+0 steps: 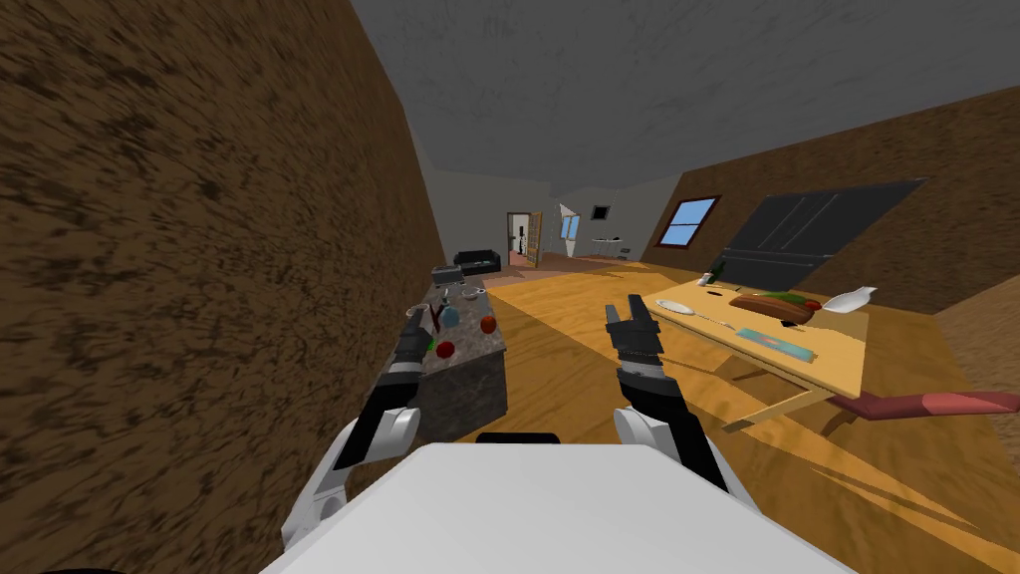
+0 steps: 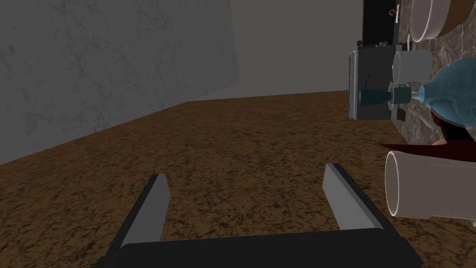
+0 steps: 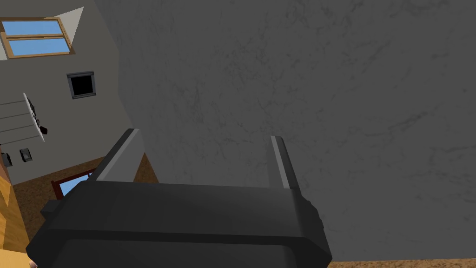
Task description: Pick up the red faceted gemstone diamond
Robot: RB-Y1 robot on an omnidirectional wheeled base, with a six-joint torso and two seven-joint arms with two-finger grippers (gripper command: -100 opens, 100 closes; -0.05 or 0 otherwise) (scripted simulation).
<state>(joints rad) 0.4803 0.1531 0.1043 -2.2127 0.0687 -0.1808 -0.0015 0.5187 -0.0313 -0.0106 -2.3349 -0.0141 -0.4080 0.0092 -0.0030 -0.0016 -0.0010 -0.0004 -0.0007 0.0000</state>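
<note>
On the dark stone-topped counter (image 1: pixel 468 351) by the brown wall lie two red things: a small dark red one (image 1: pixel 445 349) near the front, which I take for the gemstone, and an orange-red one (image 1: pixel 488 324) further back. My left gripper (image 1: pixel 418 327) hovers at the counter's wall-side edge, just left of the dark red one. In the left wrist view it (image 2: pixel 248 200) stands open, faces the brown wall and holds nothing. A dark red shape (image 2: pixel 453 135) is partly hidden between a white mug (image 2: pixel 427 190) and a blue bottle (image 2: pixel 448 97). My right gripper (image 1: pixel 628 311) is raised over the floor, open (image 3: pixel 200 158) and empty.
The counter also carries a white cup (image 1: pixel 415 312), the blue bottle (image 1: pixel 450 316), a grey boxy machine (image 2: pixel 372 86) and a white bowl (image 2: pixel 430 18). A wooden table (image 1: pixel 787 349) with dishes stands to the right, across the wooden floor (image 1: pixel 558 339). The brown wall (image 1: pixel 199 299) runs close on the left.
</note>
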